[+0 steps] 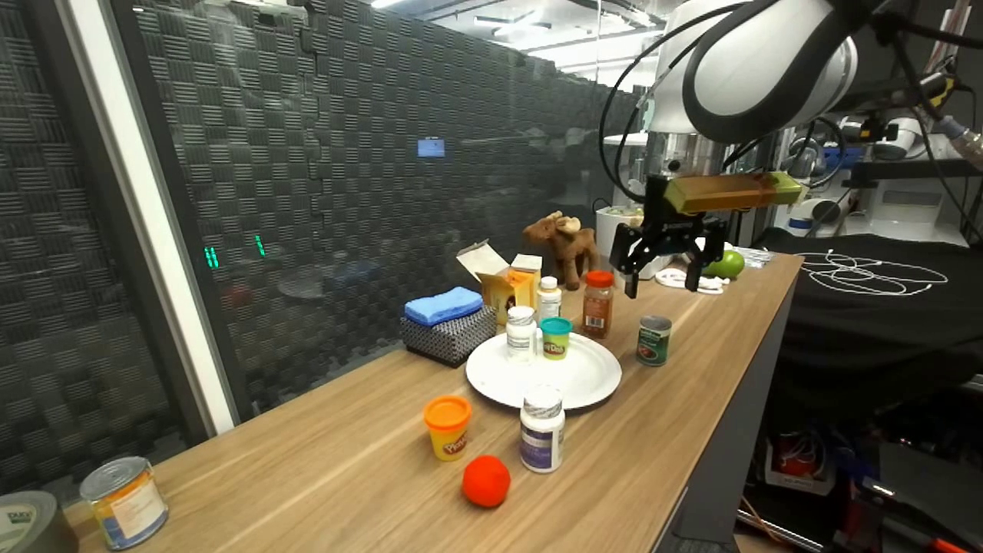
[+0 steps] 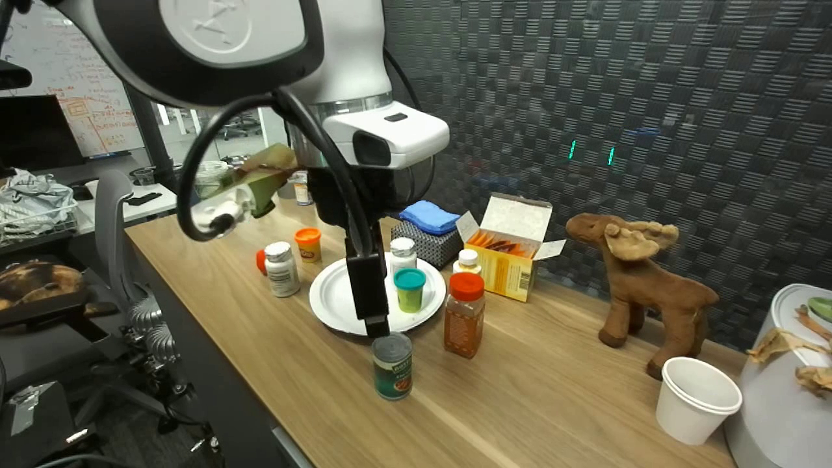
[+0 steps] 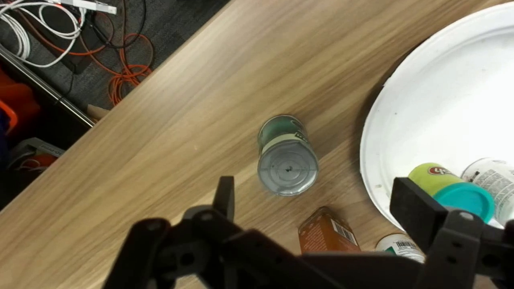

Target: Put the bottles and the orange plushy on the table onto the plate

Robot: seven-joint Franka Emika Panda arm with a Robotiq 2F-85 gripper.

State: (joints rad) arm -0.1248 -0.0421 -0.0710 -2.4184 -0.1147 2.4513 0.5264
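Our tool [image 1: 661, 284] hangs above the worktop [image 1: 322, 465], its jaws wide and empty, presumably to straddle the green can [image 1: 653, 340]. A white bottle [image 1: 521, 336] and teal-lidded tub [image 1: 555, 342] stand on the plate [image 1: 489, 382], as the task wants; the purple-labelled bottle [image 1: 541, 439] and orange plushy [image 1: 486, 481] (the round one, we think) sit outside it, probably for later.

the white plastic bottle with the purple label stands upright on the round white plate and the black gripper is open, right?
Not quite: the white plastic bottle with the purple label stands upright on the light-brown wooden table, beside the round white plate. An exterior view shows them apart. The black gripper is open.
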